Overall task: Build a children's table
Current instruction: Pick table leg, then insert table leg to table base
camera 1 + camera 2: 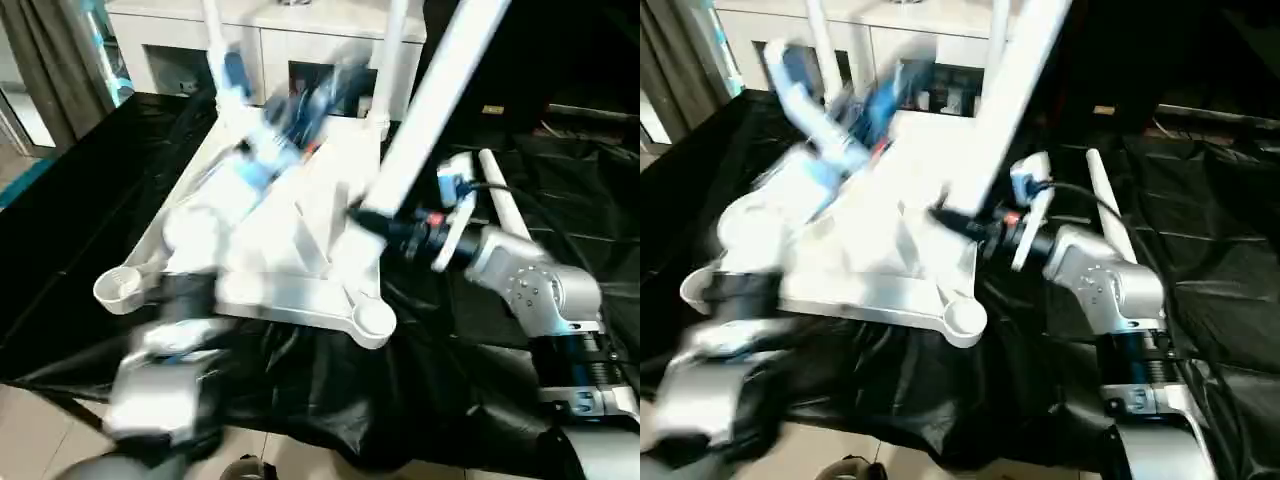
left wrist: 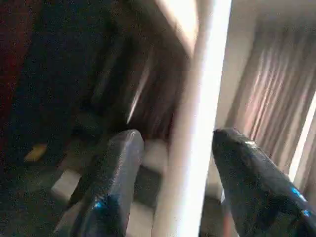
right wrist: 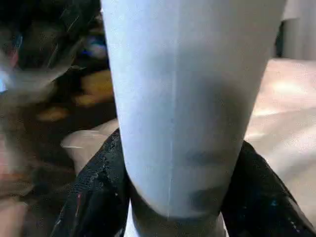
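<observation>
The white tabletop [image 1: 300, 250] lies underside up on the black cloth, with round sockets at its near corners [image 1: 372, 320]. Two white legs stand upright in the far corners [image 1: 393, 60]. My right gripper [image 1: 365, 215] is shut on the lower end of a third leg [image 1: 440, 100], which tilts up and to the right above the tabletop. In the right wrist view both fingers [image 3: 98, 197] press against that leg. My left arm reaches over the tabletop to the far left leg [image 1: 213, 30]. My left gripper [image 2: 177, 143] is open, its fingers [image 2: 118, 177] on either side of this leg [image 2: 197, 123] with gaps.
A fourth leg [image 1: 505, 205] lies on the black cloth [image 1: 520, 400] to the right of the tabletop. A white cabinet [image 1: 290, 40] stands just behind the work. Pale floor tiles [image 1: 40, 440] show at the front and a curtain [image 1: 45, 50] hangs at the far left.
</observation>
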